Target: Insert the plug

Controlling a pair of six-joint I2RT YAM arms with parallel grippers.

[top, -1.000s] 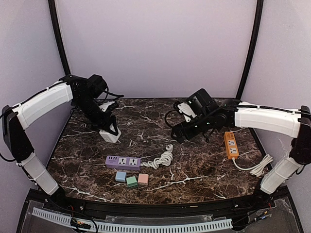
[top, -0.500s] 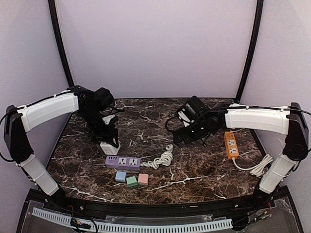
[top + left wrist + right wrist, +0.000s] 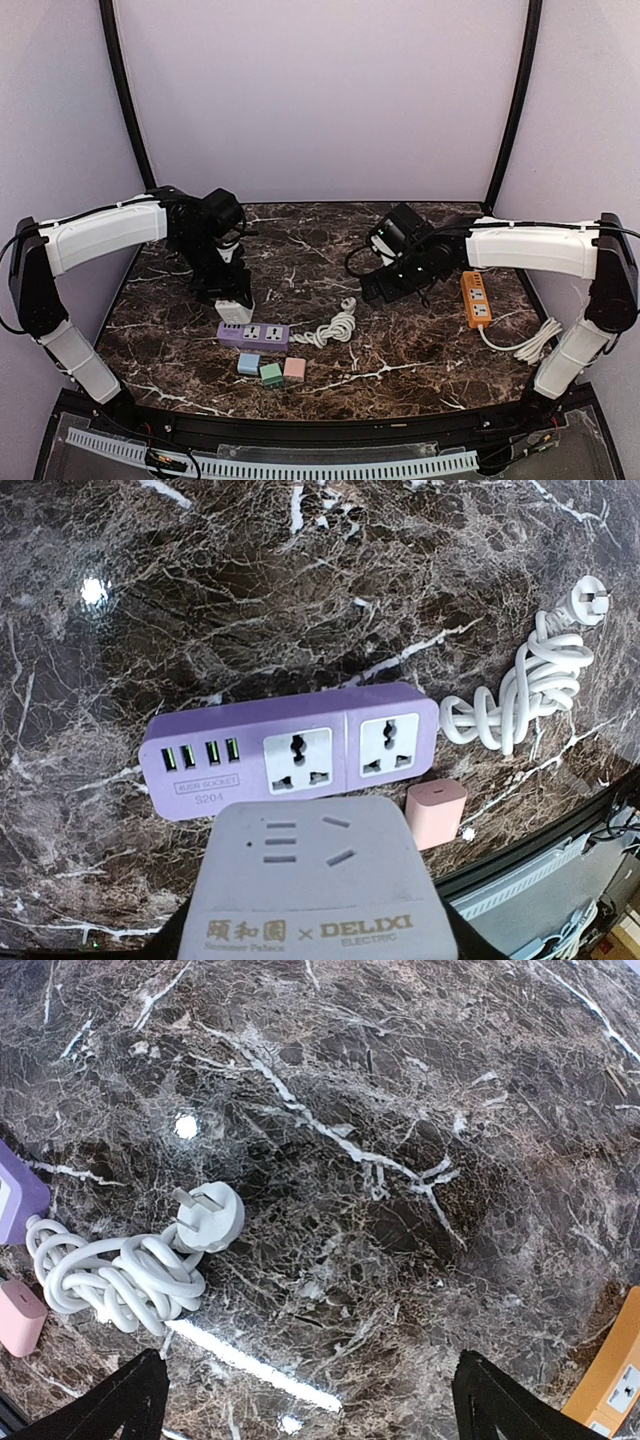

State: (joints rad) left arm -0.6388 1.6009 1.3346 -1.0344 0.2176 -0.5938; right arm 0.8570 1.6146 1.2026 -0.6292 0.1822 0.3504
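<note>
Lying left to right just under the left gripper, the nearer one, the purple power strip faces up at the white plug block clamped in those jaws. Over by the cord, the right gripper hangs spread wide, empty. Block reads "DELIXI ELECTRIC"; strip, "USB SOCKET S204".

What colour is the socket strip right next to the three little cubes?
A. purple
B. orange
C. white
A: the purple strip lies just behind the three cubes, while the orange strip lies far off on the right.
</note>
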